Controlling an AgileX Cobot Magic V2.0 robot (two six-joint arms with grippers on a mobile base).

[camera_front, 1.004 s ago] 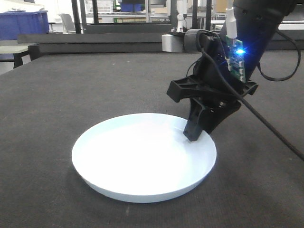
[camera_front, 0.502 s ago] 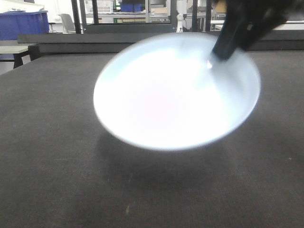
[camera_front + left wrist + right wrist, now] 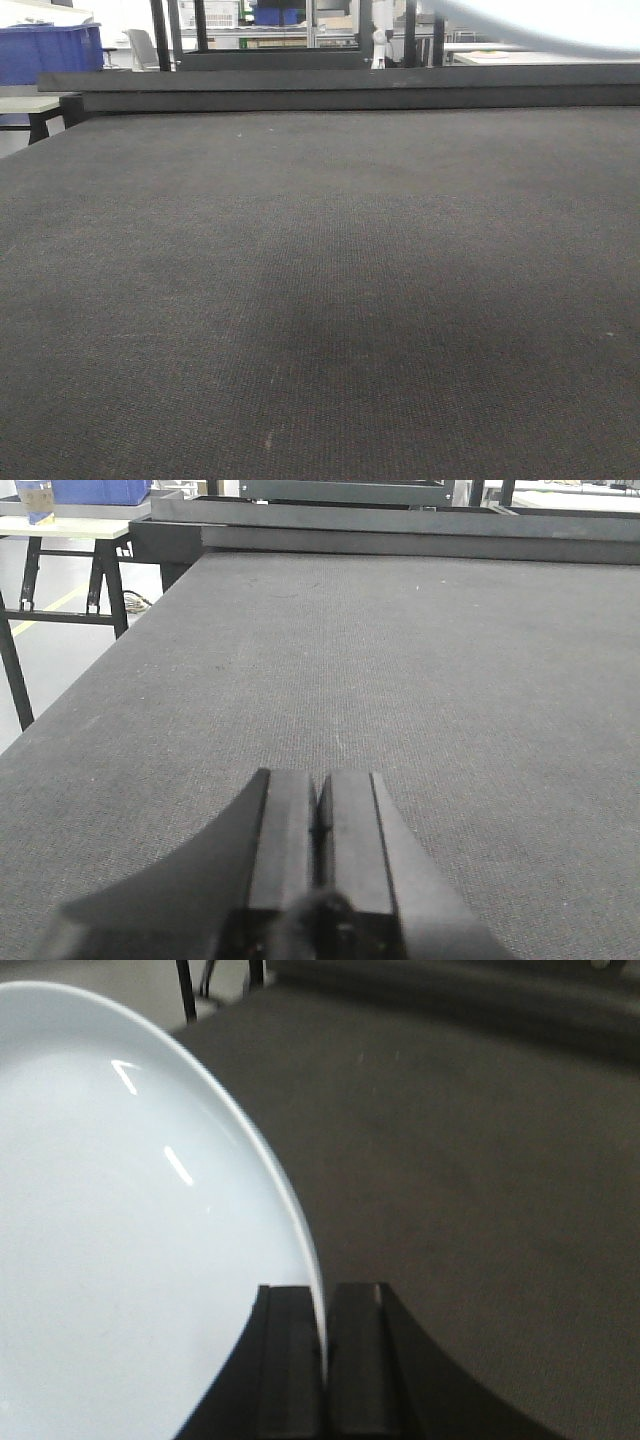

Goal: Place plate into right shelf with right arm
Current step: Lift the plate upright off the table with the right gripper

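Nearest, in the right wrist view: the right pincer (image 3: 322, 1305) is clamped on the rim of the plate (image 3: 110, 1220), one black finger on each face. The plain white plate stands nearly on edge, its hollow face turned to the left of that view, with two small glints on it. It hangs in the air above the table (image 3: 480, 1160), touching nothing but the pincer.

In the left wrist view, the left pincer (image 3: 318, 780) hangs low over the same dark, cloth-like table top. Its two fingers are pressed together with nothing between them.

Middle ground, front view: only bare dark table top fills the lower and central field. The plate appears there only as a blurred white edge (image 3: 545, 20) in the upper right corner, well above the table.

Far ground: a dark rail (image 3: 300, 95) runs along the table's back edge. Beyond it, at left, stands a blue bin (image 3: 50, 50), with dark uprights and pale room clutter behind, too indistinct to name.
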